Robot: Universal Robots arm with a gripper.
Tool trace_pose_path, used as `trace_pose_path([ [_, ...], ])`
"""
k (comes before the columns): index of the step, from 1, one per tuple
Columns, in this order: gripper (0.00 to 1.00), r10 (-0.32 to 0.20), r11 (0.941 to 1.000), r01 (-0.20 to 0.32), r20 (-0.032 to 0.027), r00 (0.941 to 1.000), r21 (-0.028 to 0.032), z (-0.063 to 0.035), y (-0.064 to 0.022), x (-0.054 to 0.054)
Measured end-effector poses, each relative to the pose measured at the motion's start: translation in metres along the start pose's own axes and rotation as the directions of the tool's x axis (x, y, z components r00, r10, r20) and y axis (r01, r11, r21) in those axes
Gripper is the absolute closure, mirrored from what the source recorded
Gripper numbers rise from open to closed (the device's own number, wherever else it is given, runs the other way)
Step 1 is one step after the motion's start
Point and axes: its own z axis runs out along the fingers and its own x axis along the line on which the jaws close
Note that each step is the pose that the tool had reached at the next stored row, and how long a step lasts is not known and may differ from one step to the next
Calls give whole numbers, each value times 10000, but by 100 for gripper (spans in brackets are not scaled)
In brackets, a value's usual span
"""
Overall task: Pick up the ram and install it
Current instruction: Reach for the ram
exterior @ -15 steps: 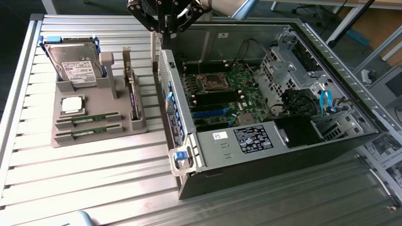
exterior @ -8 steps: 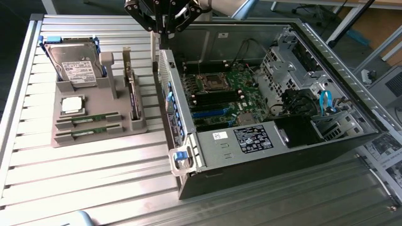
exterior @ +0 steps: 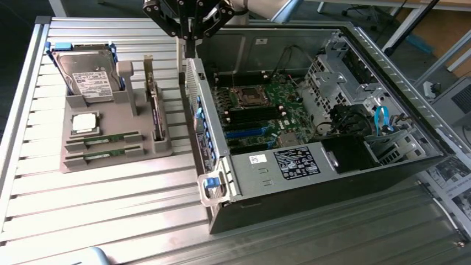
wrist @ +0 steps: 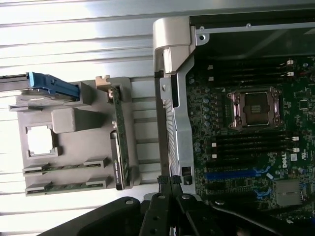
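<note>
Overhead, tool (exterior: 189, 51) cropped; ram (exterior: 103, 139) half-sunk in holder (exterior: 110, 124).

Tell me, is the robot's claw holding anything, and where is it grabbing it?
No, nothing is held. The gripper is shut and empty, by the edge of the computer case. Both ram sticks sit in the grey holder.

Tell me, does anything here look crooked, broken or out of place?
Nothing stands out. The ram sticks lie straight in the grey holder's slots, the hard drive stands in its bracket, and the gripper hangs over the open case's edge.
</note>
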Motion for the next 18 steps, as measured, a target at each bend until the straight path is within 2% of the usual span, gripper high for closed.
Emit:
trace_pose_path([
  [6, 90, 0, 10000, 0, 0, 10000, 3, -1, -3, 35],
  [18, 90, 0, 10000, 0, 0, 10000, 3, -5, -13, 177],
])
